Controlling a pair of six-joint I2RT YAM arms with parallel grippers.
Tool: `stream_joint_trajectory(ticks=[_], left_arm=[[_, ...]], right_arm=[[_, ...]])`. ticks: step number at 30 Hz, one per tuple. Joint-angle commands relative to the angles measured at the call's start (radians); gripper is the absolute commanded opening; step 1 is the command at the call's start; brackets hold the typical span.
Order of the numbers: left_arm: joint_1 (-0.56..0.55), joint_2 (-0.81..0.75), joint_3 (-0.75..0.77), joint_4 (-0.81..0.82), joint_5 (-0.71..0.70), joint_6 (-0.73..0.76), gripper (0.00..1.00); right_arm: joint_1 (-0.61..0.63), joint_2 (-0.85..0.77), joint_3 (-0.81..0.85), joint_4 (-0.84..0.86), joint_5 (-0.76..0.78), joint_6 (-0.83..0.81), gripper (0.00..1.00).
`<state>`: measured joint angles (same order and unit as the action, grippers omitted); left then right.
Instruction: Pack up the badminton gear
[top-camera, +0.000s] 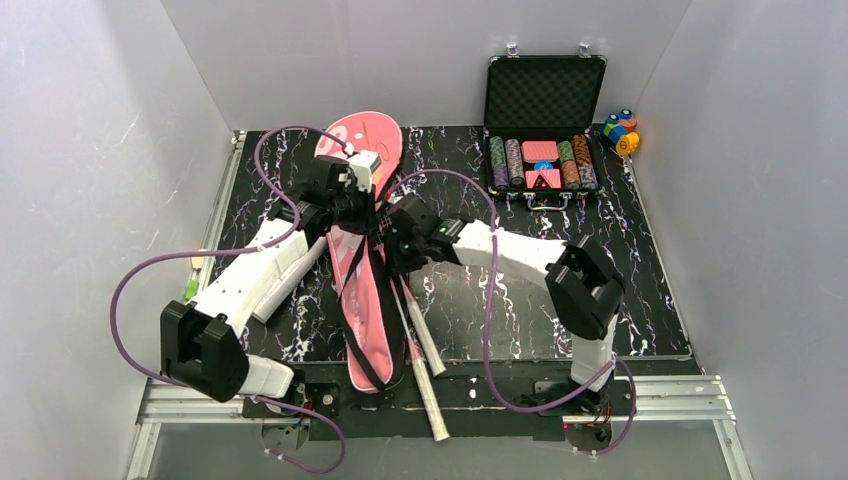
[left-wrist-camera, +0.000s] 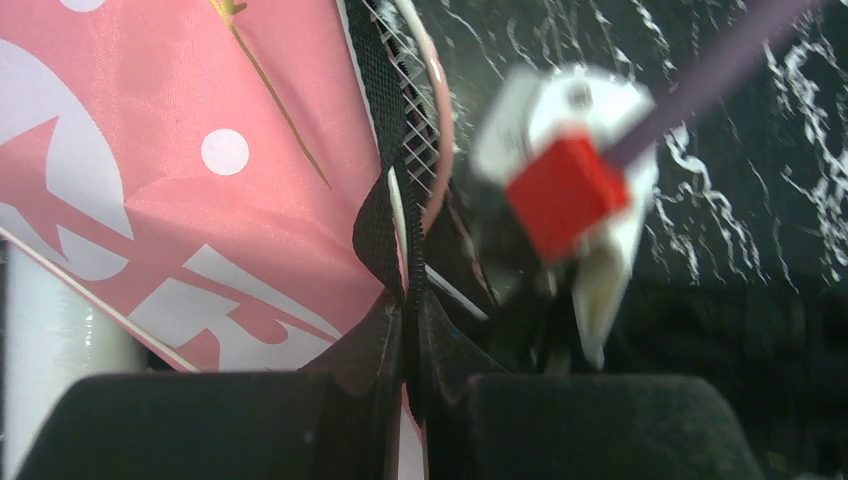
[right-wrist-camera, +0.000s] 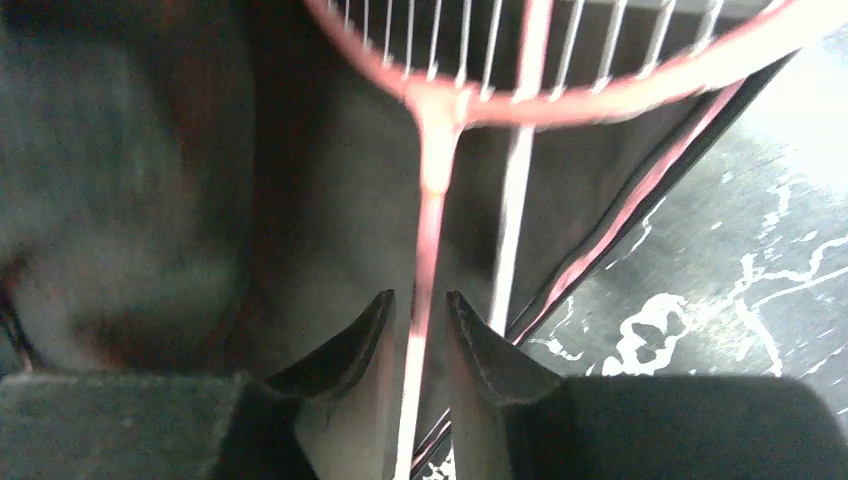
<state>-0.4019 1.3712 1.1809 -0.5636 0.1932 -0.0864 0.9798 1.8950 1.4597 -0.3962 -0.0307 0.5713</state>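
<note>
Low in each wrist view, the left gripper (left-wrist-camera: 410, 345) pinches the glossy pink bag's (left-wrist-camera: 180, 200) black zipper edge, and the right gripper (right-wrist-camera: 420, 315) is slightly open around a thin red racket (right-wrist-camera: 432, 205) shaft.

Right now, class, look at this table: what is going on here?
Two robot arms are packing badminton rackets into the pink bag. The left gripper pinches the bag's black zipper edge at its opening. The right gripper is slightly open around a red racket shaft, whose head lies inside the bag. The white handles stick out toward the near edge. The open chip case sits apart, untouched.
</note>
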Motion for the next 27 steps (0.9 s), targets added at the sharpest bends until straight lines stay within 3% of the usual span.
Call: stream_joint_trajectory(ticks=[1,10,18,24,27], left_arm=[[-0.032,-0.027,0.016,-0.029,0.119,0.010,0.00],[-0.032,-0.025,0.015,-0.031,0.116,0.013,0.00],[-0.032,-0.027,0.014,-0.032,0.127,0.009,0.00],[-0.032,-0.031,0.024,-0.041,0.115,0.024,0.00],[-0.032,-0.024,0.026,-0.042,0.111,0.027,0.00]], right_arm=[[-0.070,-0.101,-0.079,0.269,-0.062,0.074,0.36],[-0.067,-0.279,-0.269,0.233,-0.035,0.116,0.52],[-0.050,-0.484,-0.554,0.251,0.098,0.200,0.54],[-0.025,-0.578,-0.687,0.365,-0.046,0.212,0.57],[0.060,-0.592,-0.673,0.299,-0.021,0.195,0.60]])
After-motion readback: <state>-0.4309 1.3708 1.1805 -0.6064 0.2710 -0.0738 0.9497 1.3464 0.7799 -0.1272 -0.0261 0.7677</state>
